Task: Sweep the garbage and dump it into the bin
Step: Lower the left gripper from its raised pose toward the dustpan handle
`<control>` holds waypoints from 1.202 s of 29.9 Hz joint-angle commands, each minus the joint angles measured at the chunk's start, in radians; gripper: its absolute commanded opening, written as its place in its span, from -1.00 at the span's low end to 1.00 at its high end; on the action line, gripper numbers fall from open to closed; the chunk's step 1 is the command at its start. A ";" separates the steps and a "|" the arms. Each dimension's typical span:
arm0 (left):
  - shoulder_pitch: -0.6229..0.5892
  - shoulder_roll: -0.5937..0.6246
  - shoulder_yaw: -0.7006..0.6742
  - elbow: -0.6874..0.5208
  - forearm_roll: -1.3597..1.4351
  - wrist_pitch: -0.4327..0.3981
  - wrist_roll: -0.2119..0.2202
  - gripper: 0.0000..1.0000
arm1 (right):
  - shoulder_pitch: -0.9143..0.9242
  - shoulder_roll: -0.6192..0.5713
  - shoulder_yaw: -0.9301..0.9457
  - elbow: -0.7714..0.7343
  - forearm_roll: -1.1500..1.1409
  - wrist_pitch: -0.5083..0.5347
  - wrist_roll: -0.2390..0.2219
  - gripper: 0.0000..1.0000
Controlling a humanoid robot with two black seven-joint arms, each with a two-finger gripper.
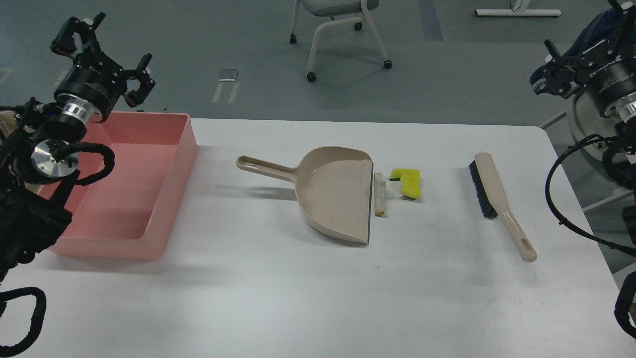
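The garbage lies mid-table: a thin white bread slice [380, 194] rests right against the lip of the beige dustpan [333, 194], and a yellow sponge piece [408, 182] sits just right of it. The pink bin [185, 149] stands at the table's left and looks empty inside. A beige brush with dark bristles [498, 201] lies to the right of the sponge. My left gripper [110, 55] hovers open above the bin's far left corner, holding nothing. My right gripper [546, 67] is raised off the table's far right corner, fingers apart and empty.
The dustpan's handle [263, 166] points left toward the bin. The white table [298, 298] has a wide bare front area. A wheeled chair [343, 35] stands on the floor behind the table. Cables hang along both arms.
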 commanded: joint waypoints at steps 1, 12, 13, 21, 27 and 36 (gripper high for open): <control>-0.003 -0.008 0.003 0.001 0.003 0.013 -0.006 0.95 | -0.002 0.002 0.000 0.000 0.001 0.000 0.000 1.00; -0.003 -0.032 0.006 -0.001 0.005 0.015 0.000 0.95 | -0.002 0.000 0.000 0.000 0.001 0.000 0.000 1.00; -0.003 -0.032 0.004 -0.001 0.005 0.015 -0.001 0.95 | -0.002 0.000 -0.002 0.000 0.000 0.000 -0.002 1.00; -0.006 -0.022 0.006 0.001 0.008 0.006 -0.009 0.95 | -0.002 -0.006 -0.002 0.000 0.000 0.000 -0.002 1.00; -0.041 -0.023 0.006 0.030 0.011 -0.007 0.000 0.95 | 0.000 -0.007 0.000 0.003 0.001 0.000 -0.002 1.00; -0.052 -0.031 0.004 0.043 0.009 -0.004 0.003 0.95 | 0.000 -0.007 0.002 0.003 0.001 0.000 0.000 1.00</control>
